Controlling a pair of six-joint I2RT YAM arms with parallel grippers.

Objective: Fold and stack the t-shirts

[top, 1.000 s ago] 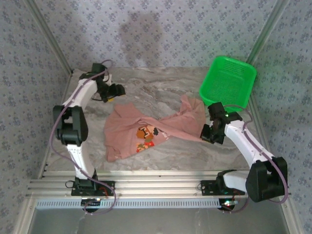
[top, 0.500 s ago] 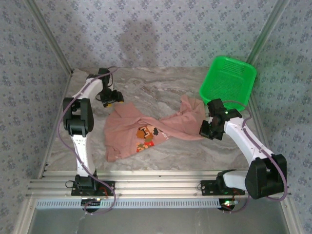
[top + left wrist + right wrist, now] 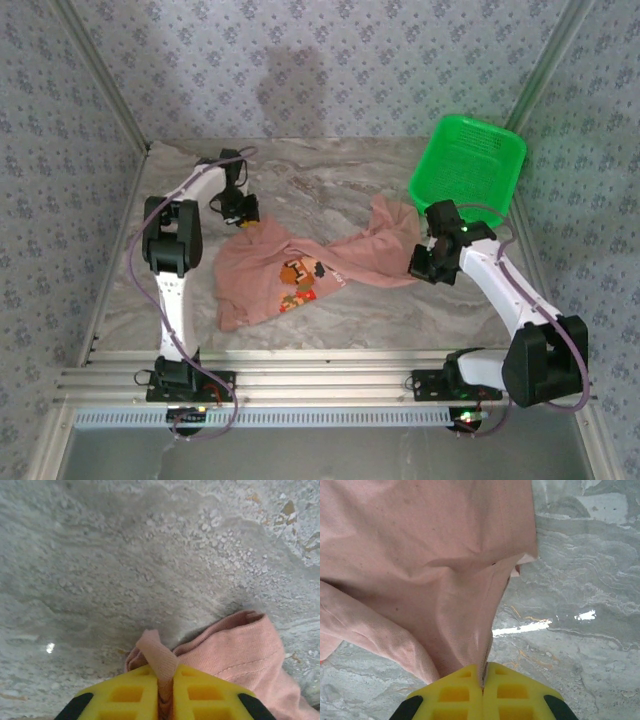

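Note:
The salmon-pink t-shirt (image 3: pixel 300 262) lies crumpled across the middle of the marble table, its orange, brown and white graphic (image 3: pixel 300 280) facing up. My left gripper (image 3: pixel 243 212) sits at the shirt's far left corner, shut on a ribbed fold of the t-shirt (image 3: pixel 159 656) that pokes up between its yellow fingers (image 3: pixel 127 695). My right gripper (image 3: pixel 420 266) is at the shirt's right edge, shut on a thin pinch of the t-shirt (image 3: pixel 470 630) that hangs down from its yellow fingers (image 3: pixel 515 695).
A bright green plastic basket (image 3: pixel 468 165) stands at the back right, just behind the right arm. Patterned walls close in the table on three sides. Bare marble (image 3: pixel 330 180) lies behind the shirt and along the front edge.
The left gripper has come down onto the shirt's far left corner and is now shut on it. The right gripper has barely moved, still holding cloth.

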